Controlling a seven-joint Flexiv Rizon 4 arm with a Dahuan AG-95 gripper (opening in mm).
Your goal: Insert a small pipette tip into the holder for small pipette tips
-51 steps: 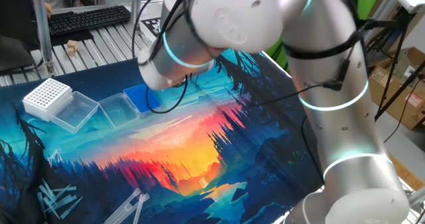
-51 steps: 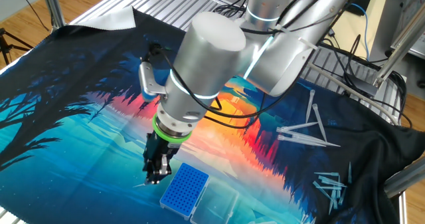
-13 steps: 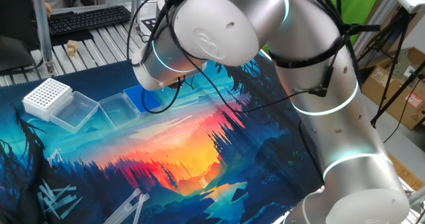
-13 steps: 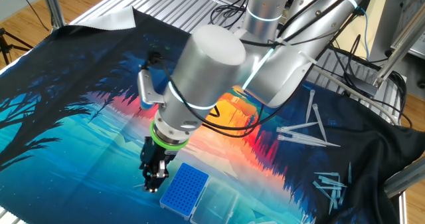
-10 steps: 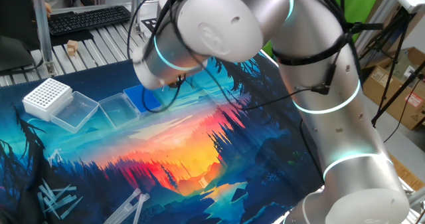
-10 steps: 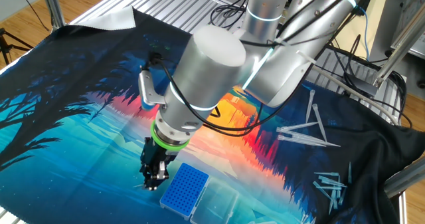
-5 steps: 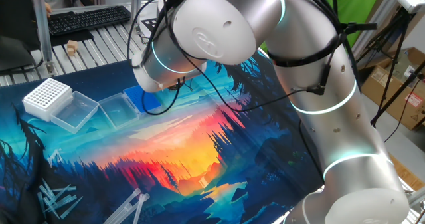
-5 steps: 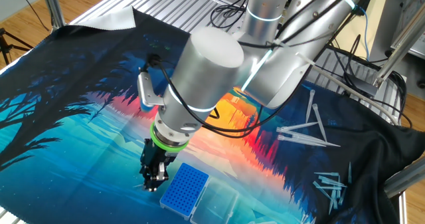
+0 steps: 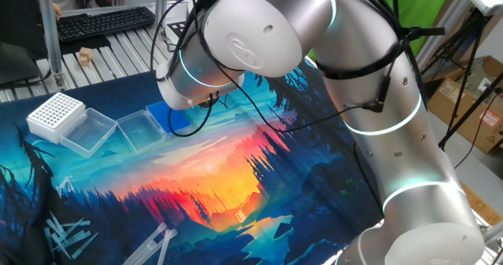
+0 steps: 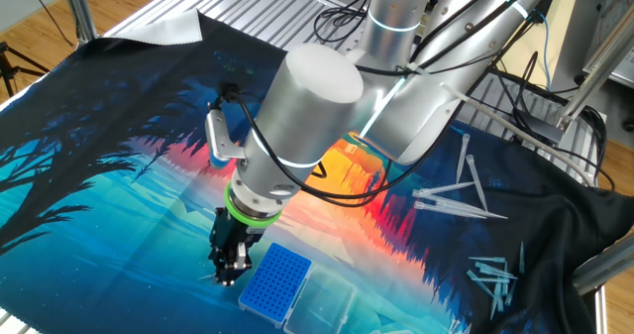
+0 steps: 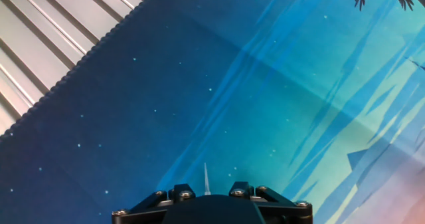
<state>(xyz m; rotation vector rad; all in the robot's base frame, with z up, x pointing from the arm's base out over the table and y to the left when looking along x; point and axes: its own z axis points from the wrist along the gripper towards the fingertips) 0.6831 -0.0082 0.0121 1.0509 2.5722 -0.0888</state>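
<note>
My gripper [image 10: 227, 269] points down at the mat just left of the bright-blue holder for small pipette tips [image 10: 273, 278], close to its near-left corner and not over its hole grid. In the hand view the gripper [image 11: 208, 193] is part open near a small pipette tip [image 11: 205, 176], a thin pale cone that shows between the fingers on bare blue mat. In one fixed view the blue holder [image 9: 176, 118] shows partly behind the arm, and the gripper itself is hidden by the wrist.
A white perforated rack [image 9: 55, 113] and clear open lids [image 9: 90, 131] lie left of the blue holder. Loose long clear tips lie on the mat [image 9: 67, 235] [image 10: 458, 196] [image 10: 493, 275]. The mat's edge and the slatted metal table [image 11: 40, 44] are near the gripper.
Over five seconds the gripper has shifted slightly left and down beside the blue holder. In the last half second nothing has visibly moved.
</note>
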